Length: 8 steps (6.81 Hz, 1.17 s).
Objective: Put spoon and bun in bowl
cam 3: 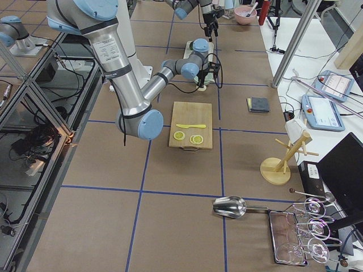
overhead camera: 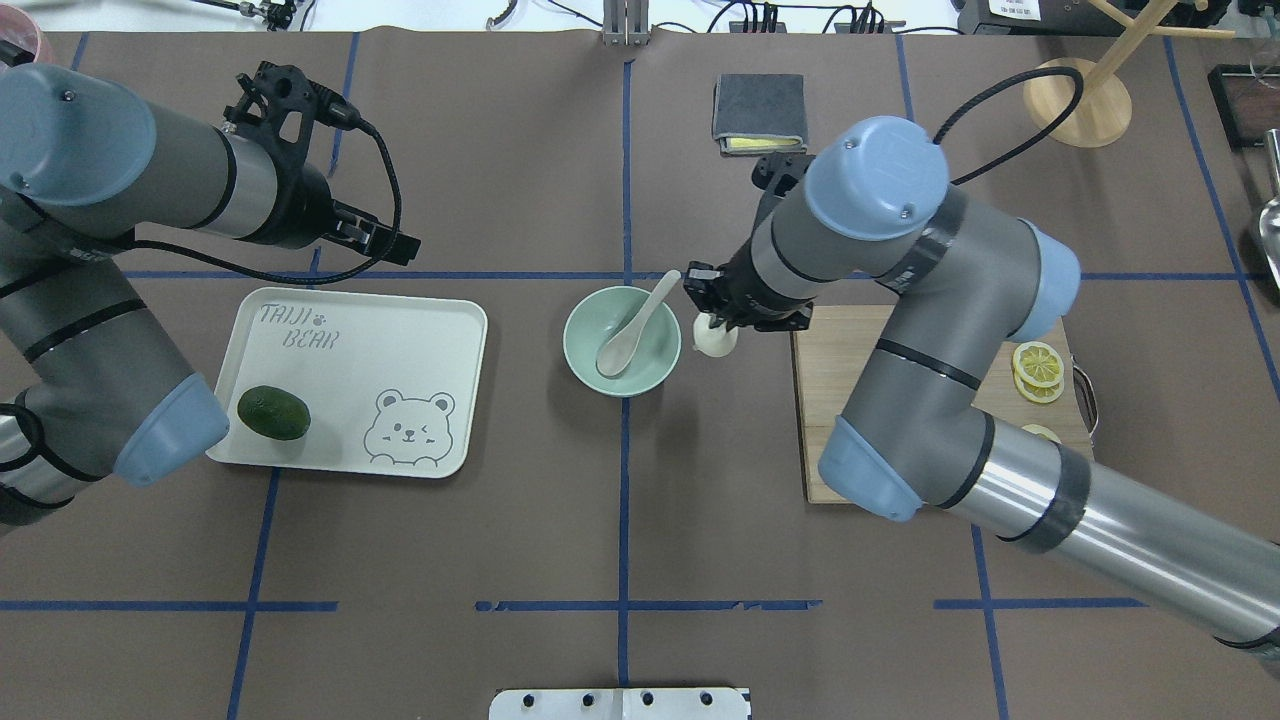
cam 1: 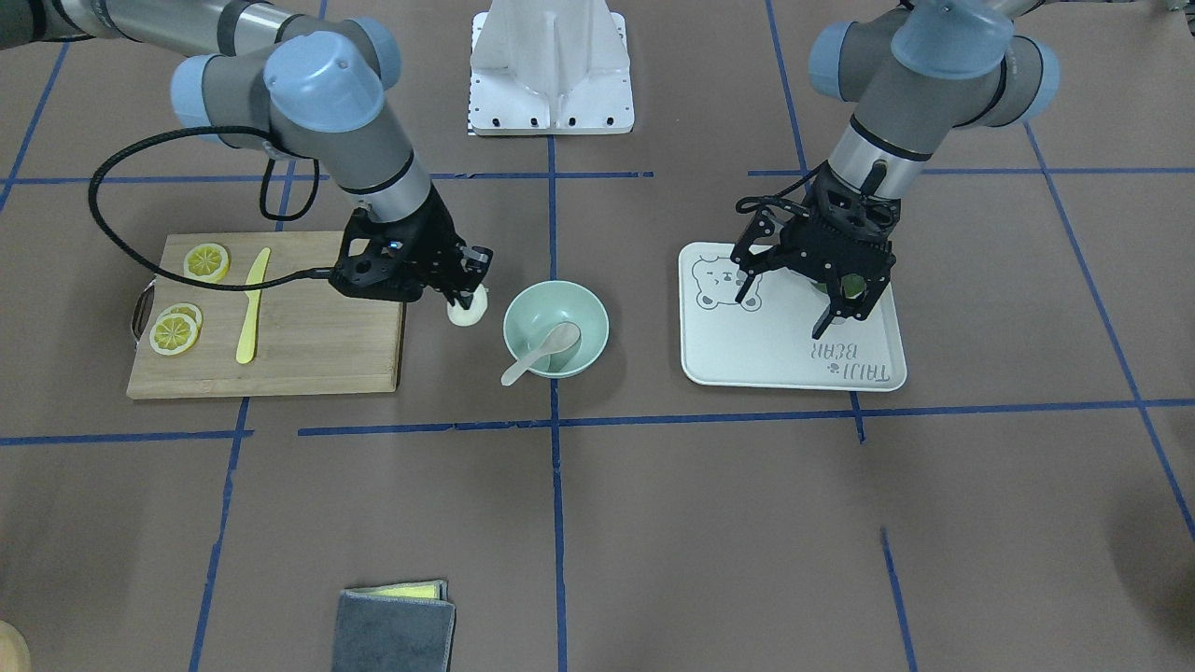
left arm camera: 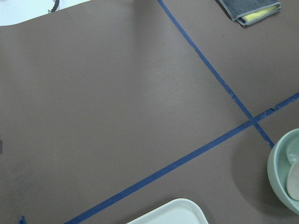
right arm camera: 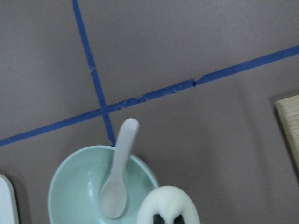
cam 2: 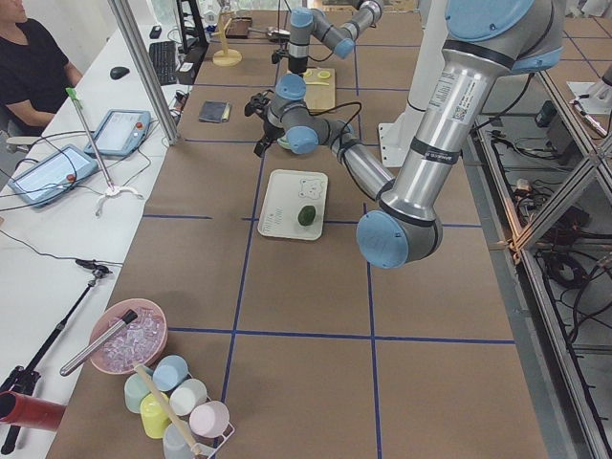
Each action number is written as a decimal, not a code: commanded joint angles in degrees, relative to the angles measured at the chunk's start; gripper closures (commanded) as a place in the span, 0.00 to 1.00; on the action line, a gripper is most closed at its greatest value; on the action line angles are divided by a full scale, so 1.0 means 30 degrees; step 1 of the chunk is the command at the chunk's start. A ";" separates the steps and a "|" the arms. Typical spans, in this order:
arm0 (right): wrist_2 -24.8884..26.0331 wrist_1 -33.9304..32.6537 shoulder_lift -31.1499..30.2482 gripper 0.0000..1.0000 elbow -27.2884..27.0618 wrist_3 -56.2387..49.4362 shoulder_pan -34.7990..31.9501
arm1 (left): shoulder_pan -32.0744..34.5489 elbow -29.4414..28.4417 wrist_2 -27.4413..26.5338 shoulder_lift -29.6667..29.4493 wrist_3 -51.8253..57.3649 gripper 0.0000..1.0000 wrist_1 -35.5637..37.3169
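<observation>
In the front-facing view the bowl (cam 1: 537,301) sits at centre frame. The spoon (cam 1: 541,353) already lies in it, scoop down inside and handle leaning out over the lower-left rim. Just left of the bowl, the right gripper (cam 1: 464,297) is clamped on the bun (cam 1: 469,313), which hangs over the gap between the bowl and the cutting board (cam 1: 317,345). The bun is held clear of the table. From overhead, the spoon's handle tip points toward that gripper and ends close to it. The board carries lemon slices (cam 1: 206,261) and a yellow knife (cam 1: 249,308). At right, the left gripper (cam 1: 789,306) hangs over the bear-print tray (cam 1: 794,364) with its fingers spread apart. A dark green fruit (overhead camera: 273,412) rests on the tray. A folded grey cloth (cam 1: 397,630) lies at the lower edge.
</observation>
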State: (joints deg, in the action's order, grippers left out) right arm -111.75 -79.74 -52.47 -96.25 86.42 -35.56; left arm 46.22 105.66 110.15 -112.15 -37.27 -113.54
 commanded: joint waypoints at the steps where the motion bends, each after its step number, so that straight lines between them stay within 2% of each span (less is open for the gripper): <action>1: 0.1848 0.0038 0.3092 1.00 0.2829 0.1715 0.0804 | 0.0236 0.0200 -0.0007 0.0350 0.0000 0.05 -0.0005; 2: 0.2177 0.0560 0.3135 1.00 0.3105 0.1749 0.1156 | 0.0237 0.0403 -0.0007 0.0467 0.0000 0.05 -0.0005; 3: 0.2296 0.0652 0.2903 0.01 0.3224 0.1865 0.1826 | 0.0237 0.0405 -0.0036 0.0469 0.0000 0.02 -0.0005; 4: 0.3052 0.0682 0.2727 0.00 0.3254 0.1982 0.2210 | 0.0237 0.0434 -0.0065 0.0730 0.0000 0.02 -0.0005; 5: 0.2798 0.0769 0.2261 0.00 0.2645 0.1897 0.2156 | 0.0237 0.0464 -0.0065 0.1109 0.0145 0.02 -0.0063; 6: 0.2245 0.0741 0.0893 0.00 0.0928 0.1751 0.1720 | 0.0266 0.0464 -0.0094 0.1490 0.0901 0.02 -0.0093; 7: 0.1021 0.0741 -0.0513 0.00 -0.0423 0.1517 0.0817 | 0.0760 0.0435 -0.0094 0.2074 0.2184 0.02 -0.0093; 8: -0.1080 0.0712 -0.2267 0.00 -0.2032 0.0529 -0.0875 | 0.1780 0.0522 -0.0036 0.3008 0.4460 0.01 -0.0151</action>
State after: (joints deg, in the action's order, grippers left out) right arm -108.99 -77.54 -53.60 -96.95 90.50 -33.43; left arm 48.83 107.06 109.91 -105.89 -30.37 -113.85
